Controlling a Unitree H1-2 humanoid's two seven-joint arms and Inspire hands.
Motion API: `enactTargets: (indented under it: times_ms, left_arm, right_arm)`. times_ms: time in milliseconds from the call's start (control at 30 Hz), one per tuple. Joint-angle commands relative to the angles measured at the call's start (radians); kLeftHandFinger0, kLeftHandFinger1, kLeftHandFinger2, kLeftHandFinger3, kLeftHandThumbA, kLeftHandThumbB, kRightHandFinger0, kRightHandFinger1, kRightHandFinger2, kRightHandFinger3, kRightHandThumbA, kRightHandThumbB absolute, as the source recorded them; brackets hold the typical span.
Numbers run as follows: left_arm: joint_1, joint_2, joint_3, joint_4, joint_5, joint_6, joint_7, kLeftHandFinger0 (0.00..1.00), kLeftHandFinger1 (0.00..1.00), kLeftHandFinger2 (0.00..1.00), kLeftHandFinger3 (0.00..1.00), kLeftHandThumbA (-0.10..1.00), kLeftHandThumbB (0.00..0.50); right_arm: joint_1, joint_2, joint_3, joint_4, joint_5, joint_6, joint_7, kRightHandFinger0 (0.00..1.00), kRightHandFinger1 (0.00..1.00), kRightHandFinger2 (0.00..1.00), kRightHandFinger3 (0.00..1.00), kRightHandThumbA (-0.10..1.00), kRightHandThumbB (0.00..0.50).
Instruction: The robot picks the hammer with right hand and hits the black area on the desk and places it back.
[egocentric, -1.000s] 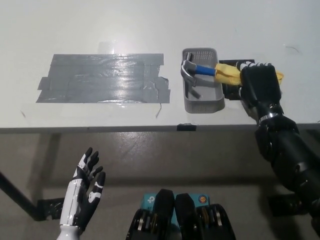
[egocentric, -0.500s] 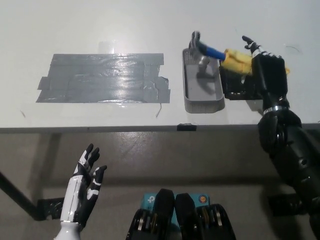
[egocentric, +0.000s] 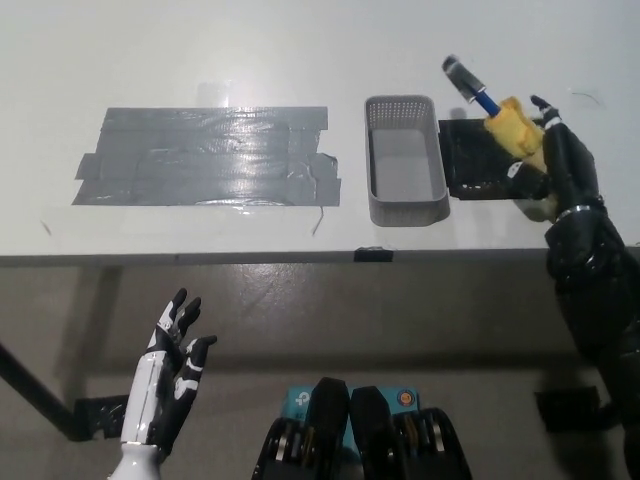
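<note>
My black right hand (egocentric: 560, 165) is shut on the yellow grip of the hammer (egocentric: 490, 105), at the right side of the desk. The hammer is lifted and points up and to the left, its blue neck and metal head above the right rim of the grey basket (egocentric: 405, 172). The basket is empty. A patch of silver-grey tape (egocentric: 205, 156) lies flat on the white desk (egocentric: 300, 50) left of the basket. My white left hand (egocentric: 163, 385) hangs open below the desk edge at lower left.
A black mat (egocentric: 480, 160) lies on the desk just right of the basket, partly under my right hand. A small black clip (egocentric: 372, 254) sits on the desk's front edge.
The right hand has raised the hammer out of the basket and swung it up and to the right. The basket is now empty. The left hand has barely moved.
</note>
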Motion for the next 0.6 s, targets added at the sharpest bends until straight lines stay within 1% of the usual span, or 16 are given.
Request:
enactTargets:
  times_ms: [0, 33, 67, 133, 167, 233, 267, 300, 333, 367, 400, 433, 467, 500, 533, 567]
  left_arm:
    - [-0.037, 0.016, -0.007, -0.029, 0.005, -0.03, -0.007, 0.77, 0.95, 0.95, 1.0, 0.78, 0.0]
    - [-0.036, 0.017, -0.007, -0.029, 0.009, -0.03, -0.006, 0.76, 0.94, 0.94, 1.0, 0.79, 0.0]
    - [-0.039, 0.019, -0.008, -0.024, 0.017, -0.034, -0.004, 0.76, 0.93, 0.94, 1.0, 0.81, 0.0]
    - [-0.04, 0.021, -0.007, -0.025, 0.02, -0.033, -0.004, 0.76, 0.93, 0.93, 1.0, 0.82, 0.0]
    - [-0.042, 0.022, -0.006, -0.022, 0.017, -0.035, -0.005, 0.76, 0.93, 0.93, 1.0, 0.82, 0.0]
    - [-0.042, 0.023, -0.006, -0.024, 0.023, -0.028, -0.003, 0.76, 0.93, 0.93, 1.0, 0.83, 0.008]
    - [-0.042, 0.023, -0.006, -0.025, 0.021, -0.027, -0.004, 0.76, 0.92, 0.92, 1.0, 0.84, 0.001]
    - [-0.042, 0.022, -0.007, -0.026, 0.021, -0.027, -0.005, 0.75, 0.91, 0.91, 1.0, 0.84, 0.0]
    - [-0.043, 0.021, -0.006, -0.023, 0.022, -0.03, -0.002, 0.75, 0.9, 0.9, 1.0, 0.83, 0.0]
    - [-0.044, 0.018, -0.005, -0.02, 0.023, -0.035, 0.001, 0.74, 0.89, 0.89, 1.0, 0.82, 0.0]
    - [-0.043, 0.018, -0.005, -0.02, 0.02, -0.033, 0.0, 0.74, 0.88, 0.89, 1.0, 0.82, 0.0]
    - [-0.043, 0.018, -0.004, -0.021, 0.017, -0.033, -0.001, 0.74, 0.88, 0.89, 1.0, 0.82, 0.0]
    - [-0.043, 0.018, -0.004, -0.021, 0.019, -0.034, 0.0, 0.74, 0.88, 0.89, 1.0, 0.82, 0.0]
    - [-0.044, 0.017, -0.003, -0.023, 0.016, -0.033, 0.0, 0.74, 0.87, 0.87, 1.0, 0.81, 0.0]
    - [-0.045, 0.016, -0.002, -0.021, 0.014, -0.037, 0.001, 0.74, 0.86, 0.86, 1.0, 0.8, 0.0]
    - [-0.046, 0.016, -0.001, -0.02, 0.015, -0.036, 0.003, 0.73, 0.85, 0.86, 1.0, 0.8, 0.0]
  right_arm:
    - [-0.17, -0.177, -0.09, -0.243, 0.365, 0.279, 0.592, 0.01, 0.45, 0.82, 0.93, -0.1, 0.161]
    - [-0.17, -0.186, -0.09, -0.254, 0.365, 0.305, 0.602, 0.01, 0.46, 0.84, 0.96, -0.1, 0.168]
    - [-0.174, -0.204, -0.09, -0.268, 0.368, 0.337, 0.621, 0.01, 0.48, 0.86, 0.98, -0.1, 0.162]
    - [-0.17, -0.244, -0.069, -0.301, 0.357, 0.34, 0.656, 0.0, 0.49, 0.86, 0.96, -0.1, 0.154]
    - [-0.173, -0.261, -0.063, -0.309, 0.359, 0.344, 0.681, 0.0, 0.47, 0.84, 0.95, -0.1, 0.144]
    - [-0.182, -0.286, -0.085, -0.318, 0.407, 0.403, 0.733, 0.0, 0.44, 0.78, 0.84, -0.1, 0.11]
    - [-0.19, -0.304, -0.089, -0.308, 0.435, 0.42, 0.783, 0.0, 0.41, 0.74, 0.78, -0.1, 0.084]
    - [-0.2, -0.328, -0.077, -0.297, 0.442, 0.419, 0.834, 0.0, 0.4, 0.73, 0.73, -0.1, 0.08]
    - [-0.204, -0.338, -0.077, -0.295, 0.457, 0.426, 0.866, 0.0, 0.36, 0.68, 0.74, -0.1, 0.063]
    - [-0.209, -0.358, -0.077, -0.305, 0.484, 0.449, 0.914, 0.0, 0.36, 0.67, 0.8, -0.1, 0.067]
    - [-0.211, -0.365, -0.076, -0.31, 0.487, 0.456, 0.919, 0.0, 0.37, 0.68, 0.83, -0.1, 0.085]
    - [-0.22, -0.373, -0.079, -0.303, 0.494, 0.456, 0.931, 0.0, 0.35, 0.68, 0.85, -0.1, 0.086]
    - [-0.229, -0.378, -0.081, -0.292, 0.503, 0.456, 0.945, 0.0, 0.34, 0.66, 0.86, -0.1, 0.089]
    - [-0.245, -0.393, -0.074, -0.276, 0.515, 0.456, 0.985, 0.0, 0.31, 0.64, 0.85, -0.1, 0.078]
    - [-0.264, -0.403, -0.085, -0.244, 0.551, 0.456, 1.033, 0.0, 0.23, 0.56, 0.75, -0.1, 0.059]
    - [-0.281, -0.415, -0.082, -0.224, 0.556, 0.456, 1.064, 0.0, 0.15, 0.55, 0.6, -0.1, 0.046]
